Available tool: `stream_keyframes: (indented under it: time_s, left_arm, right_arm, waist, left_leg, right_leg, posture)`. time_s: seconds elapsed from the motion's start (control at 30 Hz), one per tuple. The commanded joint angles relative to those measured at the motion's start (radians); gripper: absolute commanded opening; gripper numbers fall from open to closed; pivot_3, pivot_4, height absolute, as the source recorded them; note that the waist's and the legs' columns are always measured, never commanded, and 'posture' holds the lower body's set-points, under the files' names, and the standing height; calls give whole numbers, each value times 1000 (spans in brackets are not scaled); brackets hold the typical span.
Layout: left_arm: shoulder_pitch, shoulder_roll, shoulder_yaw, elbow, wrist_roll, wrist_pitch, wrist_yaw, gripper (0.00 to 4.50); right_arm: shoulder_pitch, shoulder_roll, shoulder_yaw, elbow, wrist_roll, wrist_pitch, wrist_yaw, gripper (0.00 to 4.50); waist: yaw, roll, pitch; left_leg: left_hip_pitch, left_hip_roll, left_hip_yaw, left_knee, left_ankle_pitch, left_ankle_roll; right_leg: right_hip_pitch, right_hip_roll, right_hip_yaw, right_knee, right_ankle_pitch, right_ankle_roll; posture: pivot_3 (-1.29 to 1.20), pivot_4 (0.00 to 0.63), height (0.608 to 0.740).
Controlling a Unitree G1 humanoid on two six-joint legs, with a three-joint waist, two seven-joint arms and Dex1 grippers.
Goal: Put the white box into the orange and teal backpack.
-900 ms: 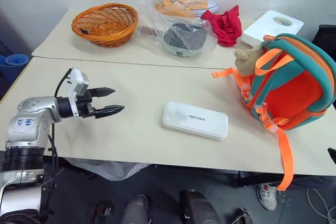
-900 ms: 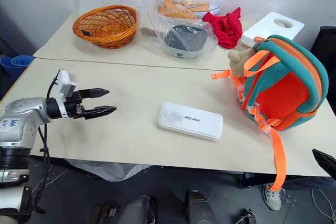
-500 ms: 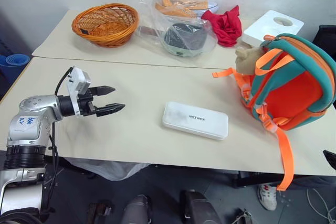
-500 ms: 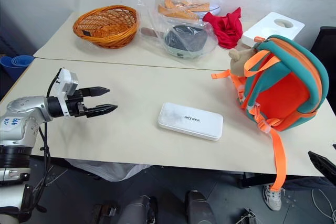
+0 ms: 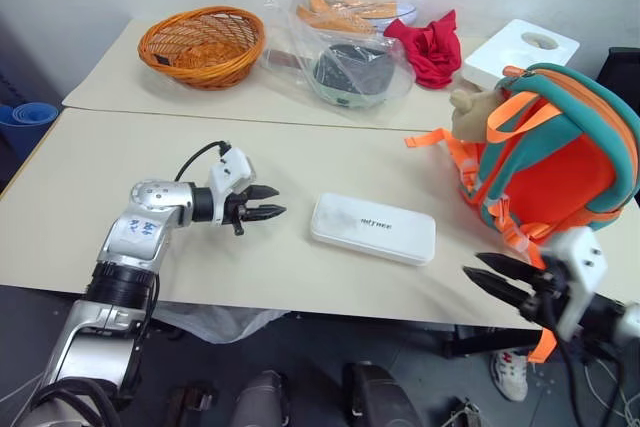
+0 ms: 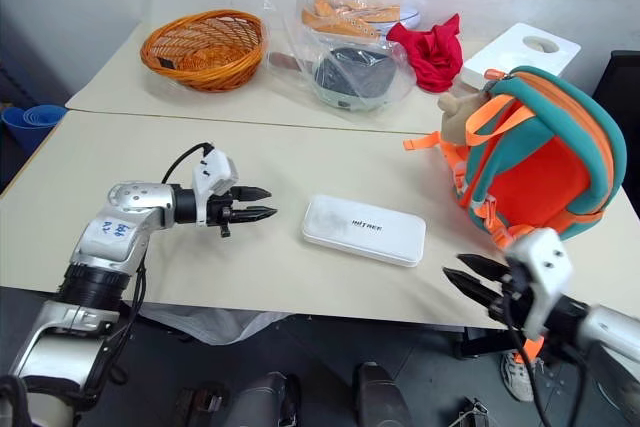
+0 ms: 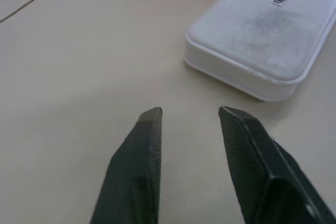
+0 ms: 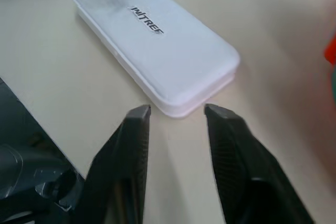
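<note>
The white box (image 5: 373, 228) lies flat in the middle of the near table, dark lettering up. To its right the orange and teal backpack (image 5: 560, 157) stands upright with a tan plush toy (image 5: 470, 112) on its strap. My left gripper (image 5: 280, 200) hovers just left of the box's short end, open and empty, pointing at it; the left wrist view has the box (image 7: 262, 40) just beyond the fingers (image 7: 149, 129). My right gripper (image 5: 471, 266) is open at the table's front edge, right of the box and below the backpack. Its wrist view puts the box's corner (image 8: 157, 40) close ahead.
On the far table stand an orange wicker basket (image 5: 200, 44), clear plastic bags with goods (image 5: 350, 57), a red cloth (image 5: 430, 47) and a white foam block (image 5: 520, 47). Orange straps (image 5: 540, 287) hang over the table's front edge (image 5: 330, 312).
My left gripper has moved right across the table to just short of the box. The right gripper has come into view at the lower right. Box and backpack have not moved.
</note>
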Motion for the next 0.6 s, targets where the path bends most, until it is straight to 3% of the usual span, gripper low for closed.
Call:
stream_keyframes:
  time_s: [0.03, 0.07, 0.13, 0.6]
  left_arm:
    - [-31, -24, -22, 36, 38, -47, 9, 706]
    - [-36, -36, -30, 44, 44, -46, 10, 398]
    - [-42, -54, -45, 53, 61, -42, 16, 42]
    - [-25, -125, -82, 12, 104, -28, 32, 42]
  right_arm:
    - [-98, 1, 101, 65, -80, 1, -46, 347]
    - [-133, 8, 131, 92, -101, 0, -56, 40]
    - [-183, 14, 183, 134, -143, -2, -69, 0]
    - [-331, 87, 281, 217, -263, 53, -171, 0]
  waist:
    - [0, 0, 0]
    - [0, 0, 0]
    - [0, 0, 0]
    - [-3, 0, 0]
  left_leg:
    - [0, 0, 0, 0, 0, 0]
    - [0, 0, 0, 1, 0, 0]
    - [0, 0, 1, 2, 0, 1]
    - [0, 0, 2, 4, 1, 1]
  right_leg:
    - [0, 0, 0, 0, 0, 0]
    - [0, 0, 0, 1, 0, 0]
    - [0, 0, 0, 1, 0, 0]
    - [-1, 1, 1, 7, 0, 1]
  posture:
    - [0, 150, 740]
    - [0, 150, 740]
    - [0, 150, 740]
    - [0, 150, 740]
